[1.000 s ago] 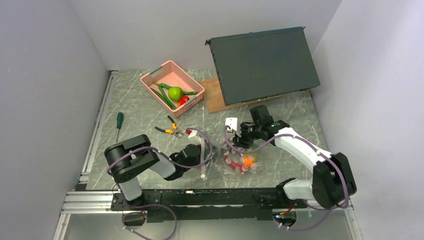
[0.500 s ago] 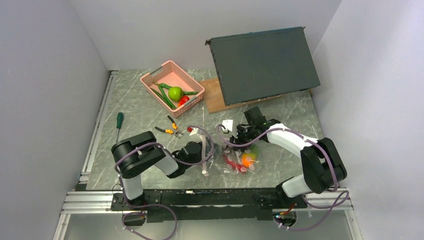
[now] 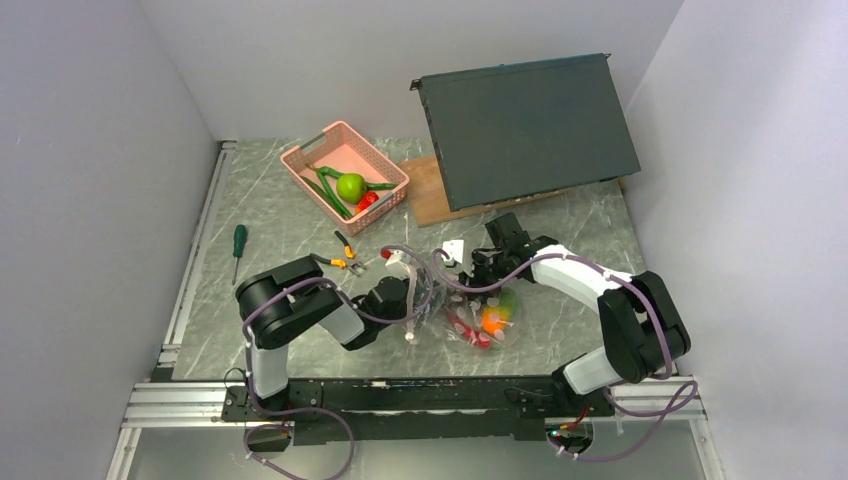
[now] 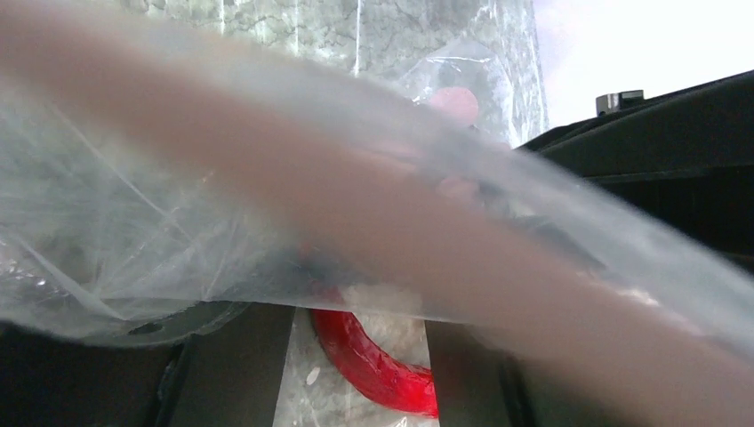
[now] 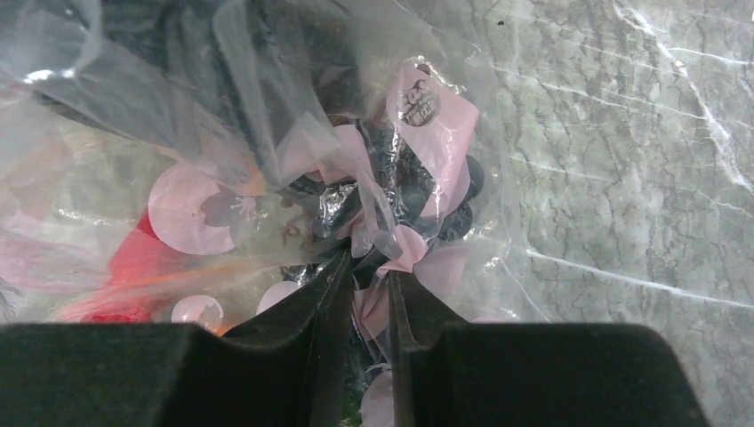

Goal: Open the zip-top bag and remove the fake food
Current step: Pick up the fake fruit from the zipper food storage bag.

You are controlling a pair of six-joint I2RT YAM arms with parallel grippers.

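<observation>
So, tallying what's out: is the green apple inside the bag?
No, the green apple lies in the pink basket, well apart from the zip-top bag.

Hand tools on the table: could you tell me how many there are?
2: green-handled screwdriver near the left edge; orange-handled pliers in front of the pink basket. Others may be hidden.

The left arm (image 3: 268, 302) and the right arm (image 3: 640, 335) share one build: fat black drum-shaped joints joined by smooth white links. Grey-purple cables (image 3: 396, 249) loop loosely along each. Both bases sit on a black rail (image 3: 400, 397) edged in silver aluminium. The right gripper (image 5: 369, 267) has matte black, flat-faced fingers (image 5: 311, 329) tapering to tips; the left gripper (image 4: 360, 311) shows dark fingers too
</observation>
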